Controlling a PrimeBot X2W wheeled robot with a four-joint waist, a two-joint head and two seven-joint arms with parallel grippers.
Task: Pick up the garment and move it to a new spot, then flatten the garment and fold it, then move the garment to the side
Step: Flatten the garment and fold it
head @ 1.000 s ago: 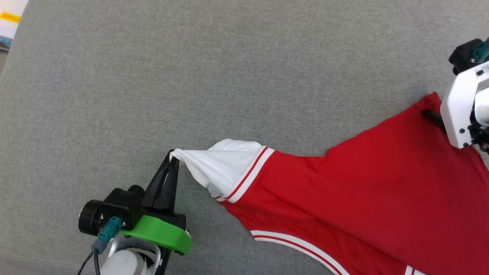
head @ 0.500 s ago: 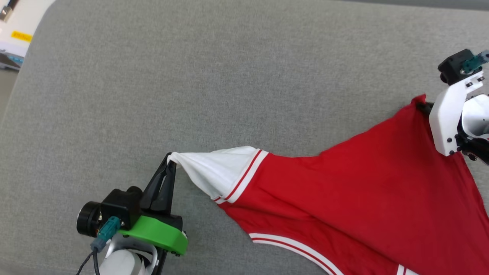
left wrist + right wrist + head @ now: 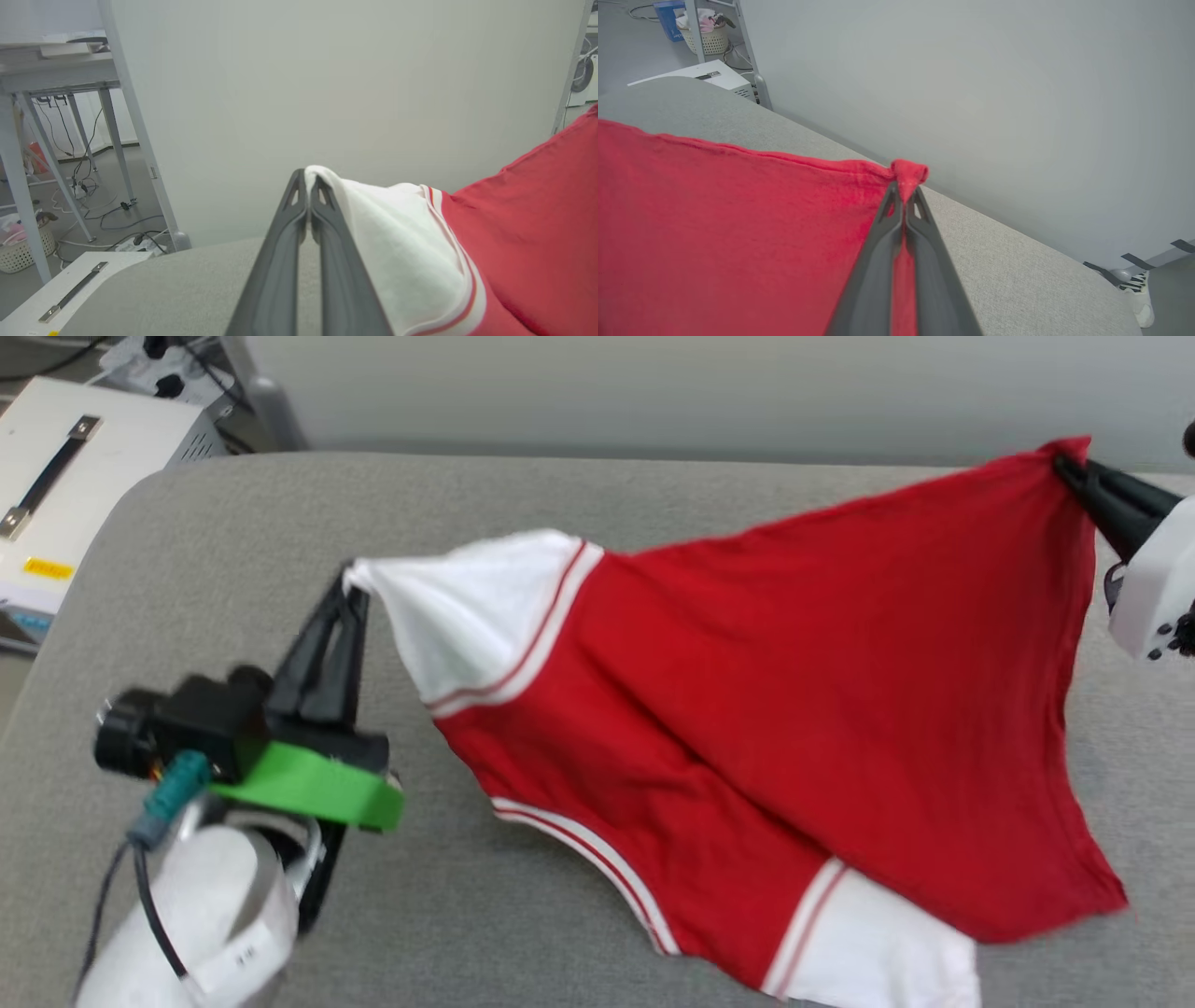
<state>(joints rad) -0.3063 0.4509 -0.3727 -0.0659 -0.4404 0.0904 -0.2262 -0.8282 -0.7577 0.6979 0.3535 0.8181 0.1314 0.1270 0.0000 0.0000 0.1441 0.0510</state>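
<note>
The garment [image 3: 794, 681] is a red jersey T-shirt with white sleeves and red-white trim, held up and stretched between both grippers above the grey padded table [image 3: 560, 933]. My left gripper [image 3: 353, 581] is shut on the tip of one white sleeve [image 3: 373, 224]. At the upper right, my right gripper [image 3: 1064, 462] is shut on a red hem corner [image 3: 908, 173]. The second white sleeve [image 3: 878, 947] hangs low near the table's front. Its lettering is hidden.
A white case with a black handle [image 3: 65, 476] stands off the table's far left corner. A pale wall [image 3: 327, 93] runs behind the table. A metal table frame with cables [image 3: 70, 140] and a basket [image 3: 703, 39] stand on the floor to the left.
Both grippers have lifted the garment off the table, and it now hangs spread between them. The right gripper closed on the hem corner. The head camera has tilted up.
</note>
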